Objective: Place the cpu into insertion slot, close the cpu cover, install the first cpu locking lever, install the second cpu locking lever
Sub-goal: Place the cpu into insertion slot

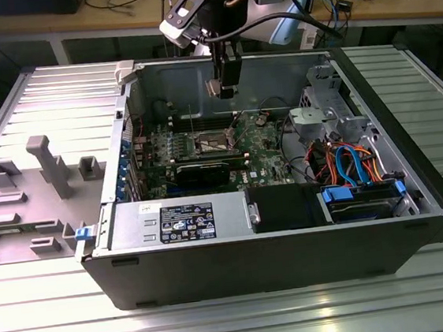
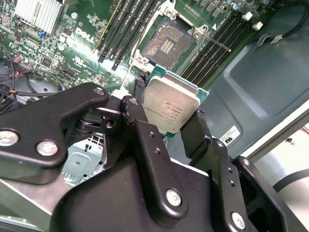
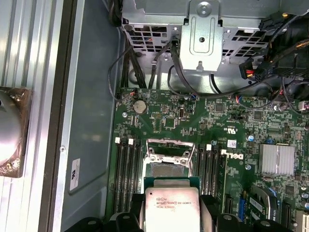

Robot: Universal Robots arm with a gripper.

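- The gripper [image 1: 224,86] is hanging over the open computer case [image 1: 279,259], with its fingers [image 2: 140,104] clenching the cpu [image 2: 171,104] by two opposite edges (metal top facing the second wrist camera).
- The cpu is riding in the air above the green motherboard [image 3: 193,121], apart from it. It is sitting near the insertion slot [image 3: 166,166] but not yet over it or in it.
- The slot is lying bare, its dark contact field showing between the banks of long memory slots [image 2: 217,38]. The cpu cover [image 3: 166,144] seems to be standing open at the slot's far edge (how steeply, I cannot tell).
- Judging from this, the first step is in hand: the chip is being brought to its socket. The cover is not yet closed and neither lever is yet latched down.
- The placing is calling for the chip to be carried squarely over the socket, edges running parallel to the silvery rim, and kept level (a tilted corner would be catching first). It should then be lowered straight and gently, without sideways sliding, since the contacts are looking fine and easily bent.
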